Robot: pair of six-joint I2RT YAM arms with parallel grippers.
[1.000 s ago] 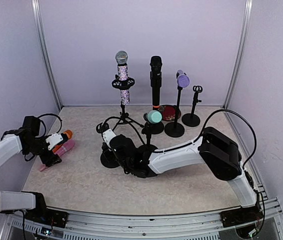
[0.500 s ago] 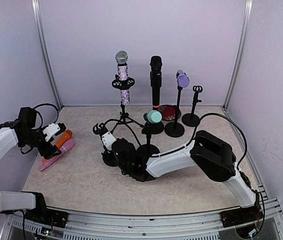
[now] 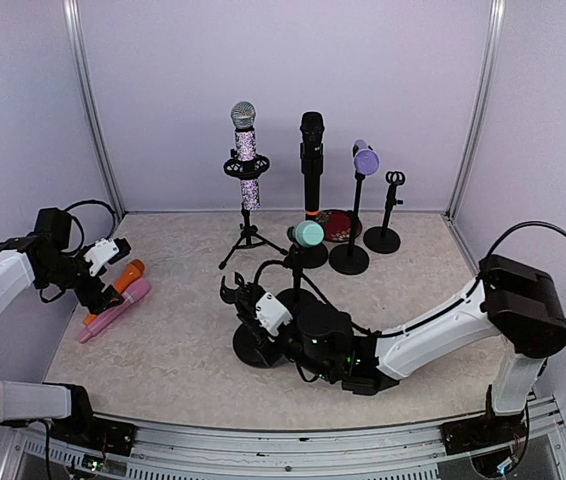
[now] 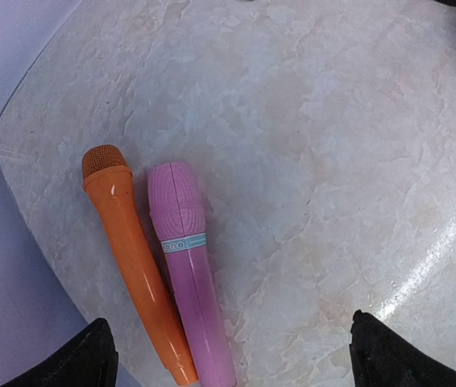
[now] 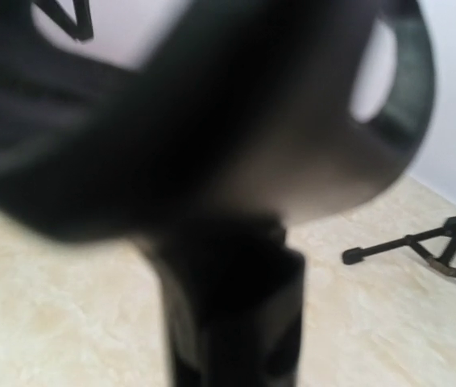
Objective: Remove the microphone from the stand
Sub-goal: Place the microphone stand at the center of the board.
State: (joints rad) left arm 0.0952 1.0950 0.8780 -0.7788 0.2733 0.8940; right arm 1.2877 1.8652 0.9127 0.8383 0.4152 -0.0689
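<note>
Right claw is pinching narrow around the stem of an empty stand, while the left claw is hanging wide open over the orange microphone and pink microphone lying on the counter. A teal microphone is sitting mounted just behind. By my reading, the empty stand is calling for a slow, upright set-down, without nudging that neighbour.

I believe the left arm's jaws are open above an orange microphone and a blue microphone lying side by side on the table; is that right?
Nearly: the one beside the orange microphone is a pink microphone, not blue, as the left wrist view shows. The rest holds.
</note>
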